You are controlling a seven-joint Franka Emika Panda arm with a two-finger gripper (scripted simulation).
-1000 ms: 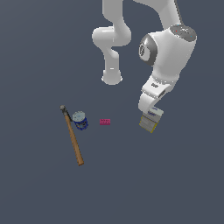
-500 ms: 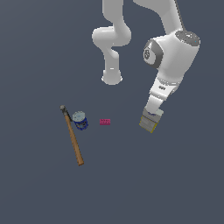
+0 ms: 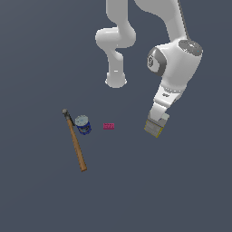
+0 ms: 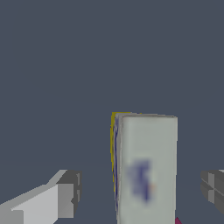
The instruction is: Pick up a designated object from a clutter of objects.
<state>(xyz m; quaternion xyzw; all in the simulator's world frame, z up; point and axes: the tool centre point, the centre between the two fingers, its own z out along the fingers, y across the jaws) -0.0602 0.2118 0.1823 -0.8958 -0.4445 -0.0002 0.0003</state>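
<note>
The designated object is a white and grey box with yellow sides (image 3: pixel 153 129), lying on the dark floor at the exterior view's right, apart from the other items. My gripper (image 3: pixel 157 119) hangs directly over it and hides its upper part. In the wrist view the box (image 4: pixel 146 170) shows a grey face with a blurred blue mark and a yellow edge. It sits between my two fingers (image 4: pixel 65 194), which stand wide apart and do not touch it, so the gripper (image 4: pixel 140 190) is open. The rest of the clutter lies towards the exterior view's left.
A wooden-handled hammer (image 3: pixel 75 142) lies at the exterior view's left, with a small blue can (image 3: pixel 83 124) beside its head. A tiny pink brick (image 3: pixel 108 126) sits between the can and the box; its corner (image 4: pixel 177 221) peeks out in the wrist view. The arm's white base (image 3: pixel 116 80) stands behind.
The hand has come down closer to the box and the forearm has swung slightly towards the exterior view's right. The box and the other items have not moved.
</note>
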